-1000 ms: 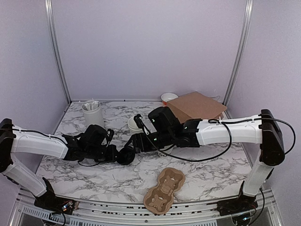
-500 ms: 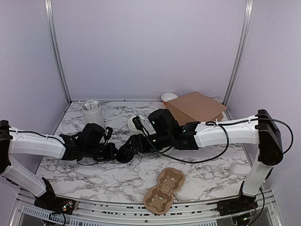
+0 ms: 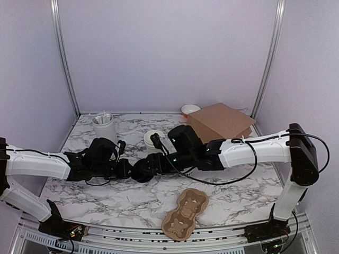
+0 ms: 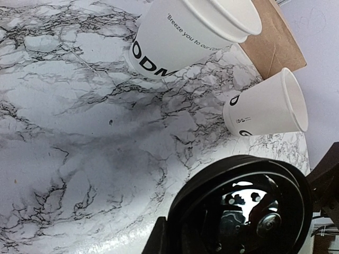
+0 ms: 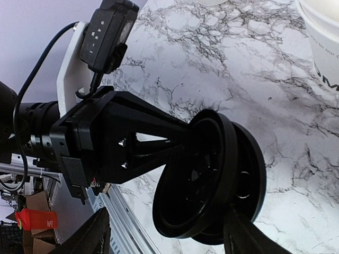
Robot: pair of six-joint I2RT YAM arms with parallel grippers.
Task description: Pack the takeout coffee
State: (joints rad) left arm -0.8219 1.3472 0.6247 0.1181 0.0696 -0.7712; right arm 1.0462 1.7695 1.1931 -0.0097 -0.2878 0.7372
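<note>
The grey-veined white marble table (image 3: 106, 201) carries a flat brown paper bag (image 3: 220, 120) at the back right. A tan moulded-pulp cup carrier (image 3: 185, 214) lies at the near edge. Over the last second the right gripper has stayed almost still near the small white paper cup with black lettering (image 3: 153, 138). That cup stands upright and lidless just behind the two wrists. A second cup of the same kind (image 4: 267, 106) stands nearer the bag. The round black plastic lid (image 5: 206, 174), possibly two nested together, hangs on edge above the table. The left gripper (image 3: 126, 168) pinches its rim, clamped nearly tight. The right gripper (image 5: 169, 237) straddles the lid with its fingers spread wide, holding nothing. This looks like a handover or a splitting of lids. The cup is not yet capped and nothing is packed.
</note>
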